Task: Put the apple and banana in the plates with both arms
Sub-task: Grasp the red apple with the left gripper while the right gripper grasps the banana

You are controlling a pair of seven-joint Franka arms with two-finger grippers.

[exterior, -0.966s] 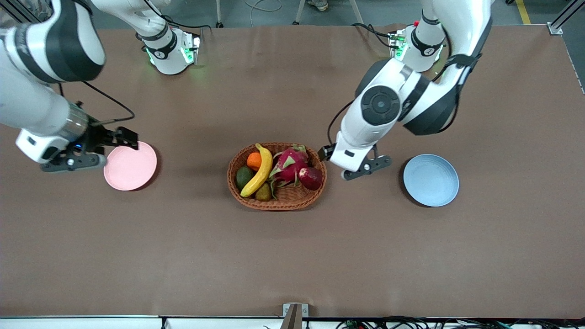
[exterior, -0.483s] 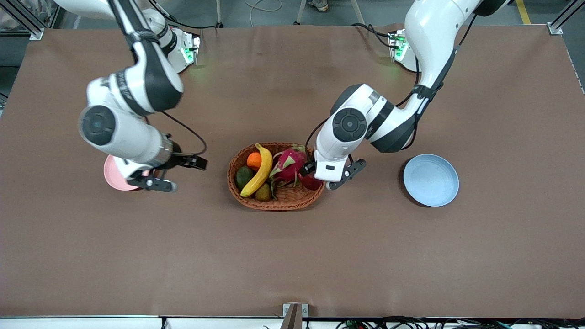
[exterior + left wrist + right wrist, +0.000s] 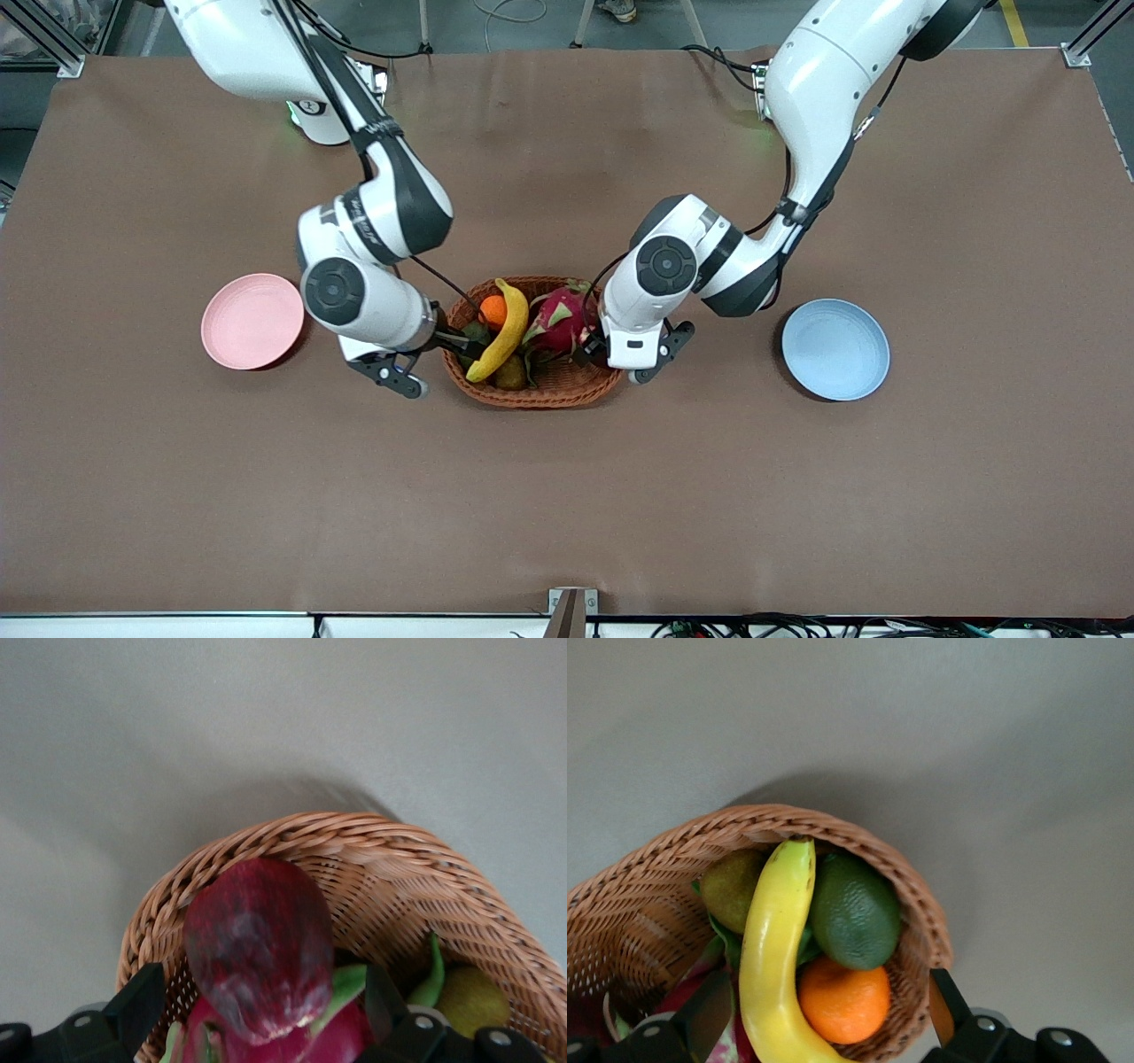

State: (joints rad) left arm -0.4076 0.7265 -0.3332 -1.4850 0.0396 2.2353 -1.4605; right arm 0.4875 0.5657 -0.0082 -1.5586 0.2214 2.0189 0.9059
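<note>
The dark red apple [image 3: 257, 961] lies in the woven basket [image 3: 540, 395] at the left arm's end; the front view hides it under my left wrist. My left gripper [image 3: 589, 349] [image 3: 261, 1010] is open, one finger on each side of the apple, not touching it. The yellow banana [image 3: 506, 330] [image 3: 775, 966] lies across the basket's other end. My right gripper [image 3: 462, 344] [image 3: 826, 1010] is open over that end, straddling the banana and an orange [image 3: 843, 1001]. The pink plate [image 3: 252, 321] and the blue plate [image 3: 835, 348] stand bare on either side of the basket.
The basket also holds a pink dragon fruit [image 3: 558, 319], an orange [image 3: 492, 310], a dark green fruit [image 3: 855, 912] and a brownish-green fruit [image 3: 511, 377]. Its woven rim [image 3: 354, 842] is below both grippers. Brown table [image 3: 567, 505] lies open toward the front camera.
My right arm swung from over the pink plate to the basket's end by the banana. My left gripper moved from beside the basket over the apple. The fruit has not moved.
</note>
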